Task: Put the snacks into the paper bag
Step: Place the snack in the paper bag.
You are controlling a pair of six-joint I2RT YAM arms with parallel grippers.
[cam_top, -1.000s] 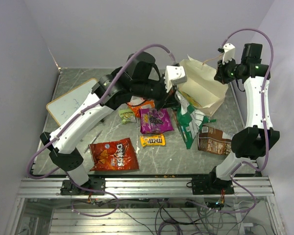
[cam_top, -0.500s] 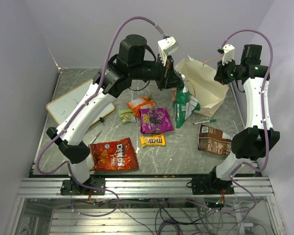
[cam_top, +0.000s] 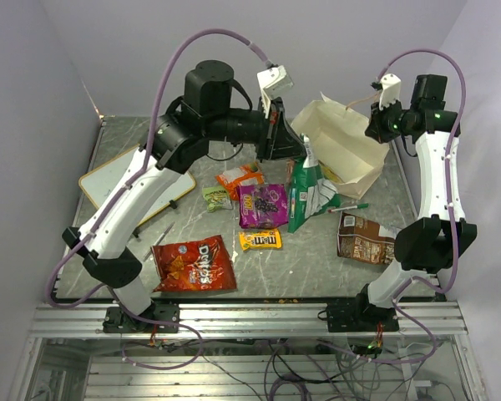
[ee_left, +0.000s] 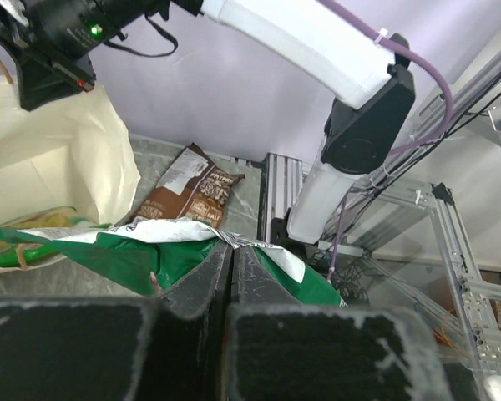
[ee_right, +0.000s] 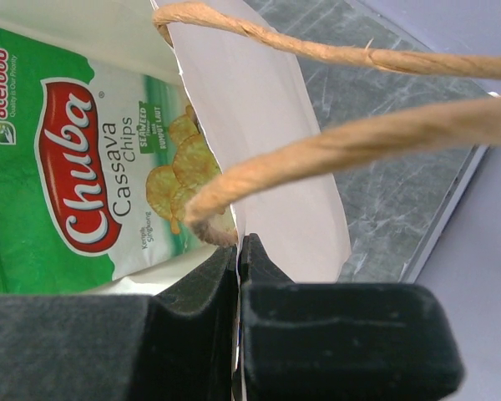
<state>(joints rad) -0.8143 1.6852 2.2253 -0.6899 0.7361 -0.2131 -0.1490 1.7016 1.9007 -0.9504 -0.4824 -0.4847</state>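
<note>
Since a second ago the green-white pouch (cam_top: 305, 188) has been pulled up from where it lay on the table (cam_top: 317, 267) by the left gripper (cam_top: 299, 147). Over the last half second it has been carried slightly toward 9 o'clock, away from the paper bag (cam_top: 346, 142).

Its print is creased and cannot be read from above. In the left wrist view its lower part is cut off behind the fingers (ee_left: 196, 288). Whether its bottom end touches the table cannot be told. The orange pouch (cam_top: 239, 178) is in full view from above. The bag's contents are mostly hidden from above, though a Chuba Cassava Chips packet (ee_right: 83, 167) is seen inside it in the right wrist view.

The left jaws are pressed together on the pouch's top edge, so the pouch hangs beneath them. Its long axis runs from 12 to 6 o'clock, with the top seam at the jaws and the bottom end just beside the purple pouch (cam_top: 265, 205). The pouch is at 8 o'clock of the bag, which sits at 1 o'clock on the table. The right gripper (ee_right: 238, 251) is closed tight on the bag's paper rim, just below a twisted handle (ee_right: 334, 142).
</note>
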